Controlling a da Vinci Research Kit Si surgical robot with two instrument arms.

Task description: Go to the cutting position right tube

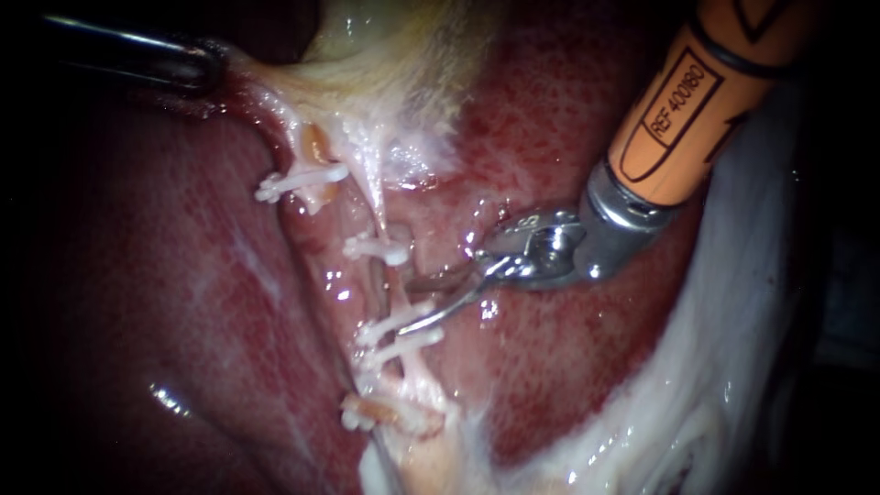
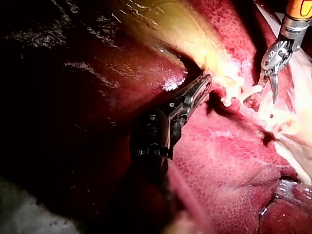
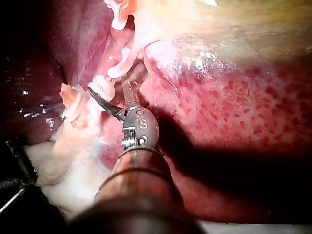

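Three white clips (image 1: 378, 247) are crossing the thin, pale right tube (image 1: 378, 284), which is lying against the liver (image 1: 550, 367) just at the tips of my right instrument (image 1: 405, 308), whose curved blades are standing apart, gripping nothing.

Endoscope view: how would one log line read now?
right instrument: blades open at right tube, between clips | left instrument: at gallbladder

in endoscope view, gallbladder (image 1: 385, 46) tissue hides tip of left instrument (image 1: 197, 66).
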